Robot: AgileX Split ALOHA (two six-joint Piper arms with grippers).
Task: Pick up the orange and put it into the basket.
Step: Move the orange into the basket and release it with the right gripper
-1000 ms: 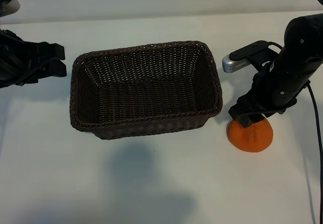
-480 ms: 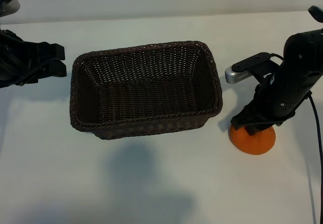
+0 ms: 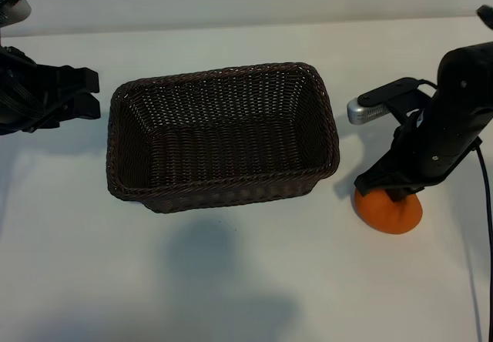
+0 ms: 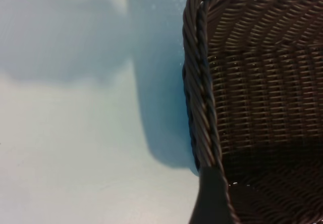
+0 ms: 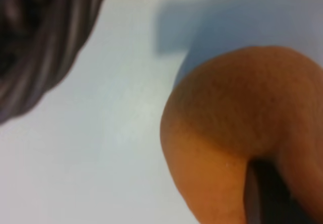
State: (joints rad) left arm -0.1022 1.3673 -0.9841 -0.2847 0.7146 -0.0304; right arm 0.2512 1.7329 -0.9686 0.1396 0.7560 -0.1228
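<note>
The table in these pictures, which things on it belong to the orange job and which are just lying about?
In the job: orange, on the table under the right gripper; empty basket beside it.
Lying about: nothing; only the white table and the parked left gripper at the far side.

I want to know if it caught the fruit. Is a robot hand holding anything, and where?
The right gripper is down on top of the orange, which sits on the table; a firm grip cannot be told. The left gripper holds nothing.
</note>
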